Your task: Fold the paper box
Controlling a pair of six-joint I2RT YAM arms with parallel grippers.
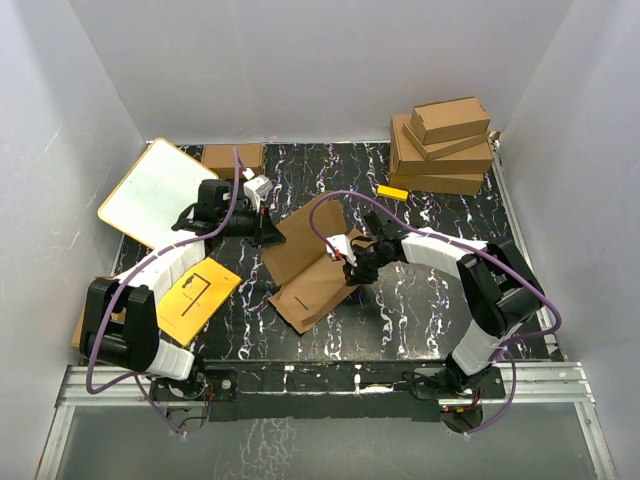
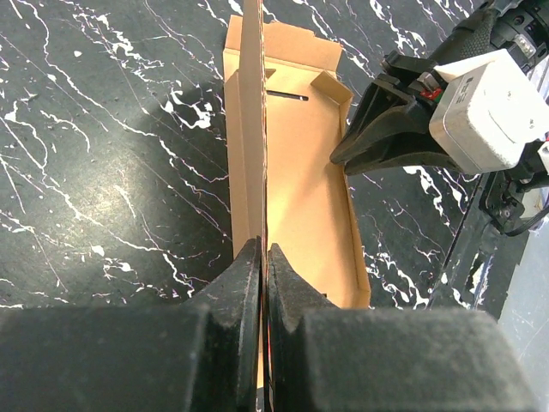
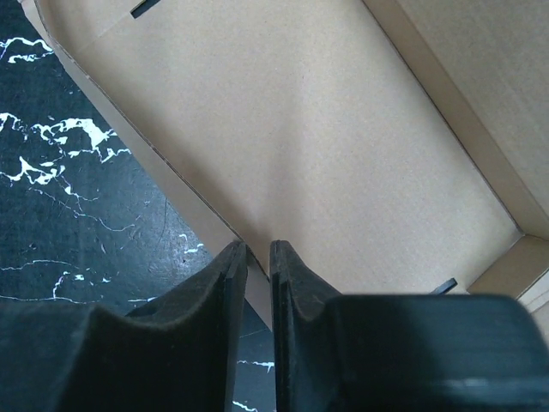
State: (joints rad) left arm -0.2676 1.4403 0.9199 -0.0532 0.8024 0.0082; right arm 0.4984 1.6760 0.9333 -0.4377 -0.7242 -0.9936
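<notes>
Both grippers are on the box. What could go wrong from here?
The left gripper pinches only the thin edge of an upright panel of the paper box; the panel could slip free or buckle.
The right gripper holds a low side wall at one spot; pulling may crease it or drag the box.
The grippers sit close and could collide.

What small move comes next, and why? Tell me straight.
Probably the left hand should tip the panel it pinches a little toward the right hand. That panel of the box stands upright along its crease, and the right hand appears to hold the opposite side wall, so the base looks steadied for the fold.
</notes>
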